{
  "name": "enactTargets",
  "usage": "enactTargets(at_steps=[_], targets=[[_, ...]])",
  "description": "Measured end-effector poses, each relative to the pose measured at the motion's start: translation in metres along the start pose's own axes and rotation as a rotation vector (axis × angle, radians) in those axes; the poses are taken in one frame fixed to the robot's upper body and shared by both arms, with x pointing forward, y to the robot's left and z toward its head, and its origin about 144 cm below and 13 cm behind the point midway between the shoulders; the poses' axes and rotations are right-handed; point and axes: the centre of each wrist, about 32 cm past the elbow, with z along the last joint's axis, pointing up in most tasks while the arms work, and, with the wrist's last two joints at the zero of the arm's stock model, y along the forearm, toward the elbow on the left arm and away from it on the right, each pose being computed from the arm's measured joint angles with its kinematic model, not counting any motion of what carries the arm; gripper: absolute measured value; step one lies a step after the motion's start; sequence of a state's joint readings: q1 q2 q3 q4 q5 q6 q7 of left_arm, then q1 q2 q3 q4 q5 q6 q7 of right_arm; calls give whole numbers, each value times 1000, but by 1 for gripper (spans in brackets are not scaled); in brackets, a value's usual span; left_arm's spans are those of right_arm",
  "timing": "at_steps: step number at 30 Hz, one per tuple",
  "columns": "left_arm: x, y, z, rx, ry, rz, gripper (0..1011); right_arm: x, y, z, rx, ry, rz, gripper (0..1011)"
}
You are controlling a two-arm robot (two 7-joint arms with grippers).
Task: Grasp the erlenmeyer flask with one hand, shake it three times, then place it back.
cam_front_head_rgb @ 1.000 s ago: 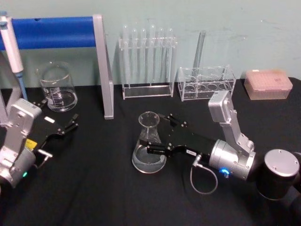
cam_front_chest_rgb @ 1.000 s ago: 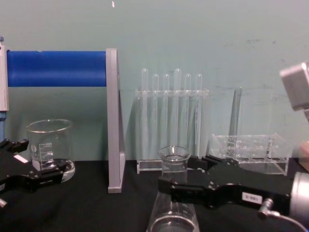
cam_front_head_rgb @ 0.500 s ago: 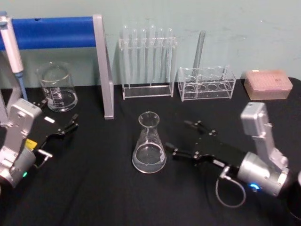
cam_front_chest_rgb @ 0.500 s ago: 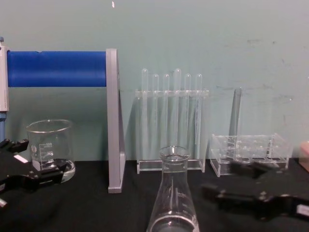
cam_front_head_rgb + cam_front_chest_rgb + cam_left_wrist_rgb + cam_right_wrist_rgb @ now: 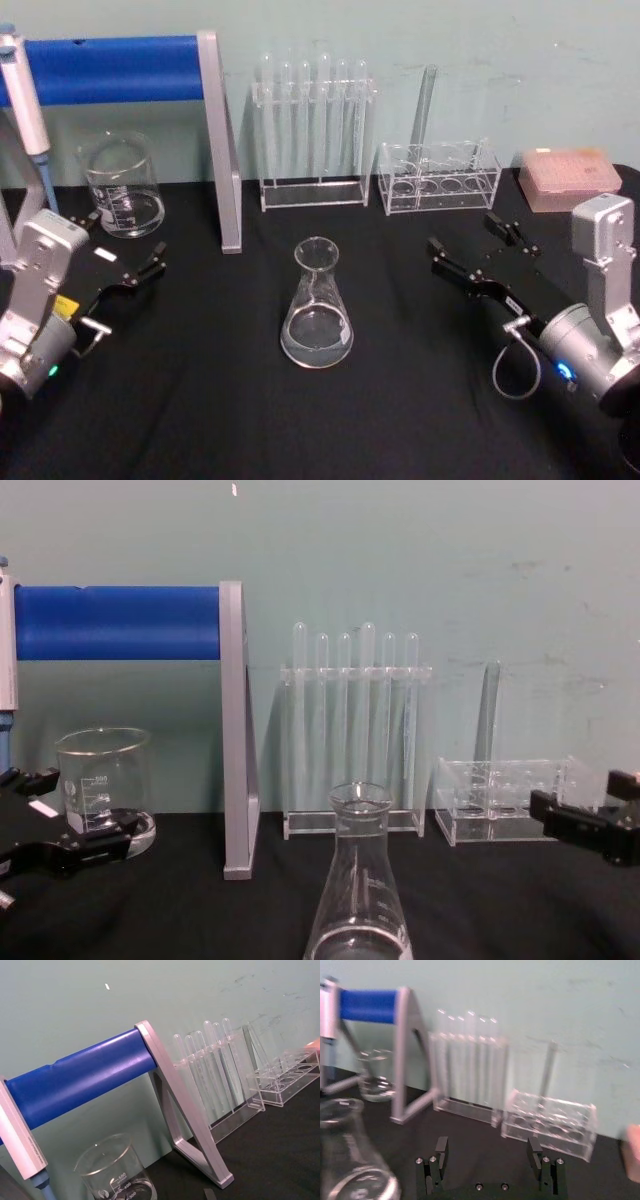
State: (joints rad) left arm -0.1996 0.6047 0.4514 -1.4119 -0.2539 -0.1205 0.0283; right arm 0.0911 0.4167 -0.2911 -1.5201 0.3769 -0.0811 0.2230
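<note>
Left gripper [image 5: 128,275] rests parked with jaws apart, near the beaker [image 5: 122,187]. Centre: erlenmeyer flask [image 5: 317,304] stands upright on the black surface [image 5: 200,400], unheld. Right gripper [image 5: 478,250] hovers released, well apart from the flask.
</note>
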Motion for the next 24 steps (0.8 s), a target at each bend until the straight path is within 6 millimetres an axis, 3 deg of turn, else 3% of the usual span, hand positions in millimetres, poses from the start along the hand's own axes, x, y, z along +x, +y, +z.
enactTargets(at_steps=[13,24], targets=[[0,0,0,0,0,0,1001,-4,31,-14,-109,-11,-122,1000],[0,0,0,0,0,0,1001,-3,35,-14,-132,-19,-95,1000]])
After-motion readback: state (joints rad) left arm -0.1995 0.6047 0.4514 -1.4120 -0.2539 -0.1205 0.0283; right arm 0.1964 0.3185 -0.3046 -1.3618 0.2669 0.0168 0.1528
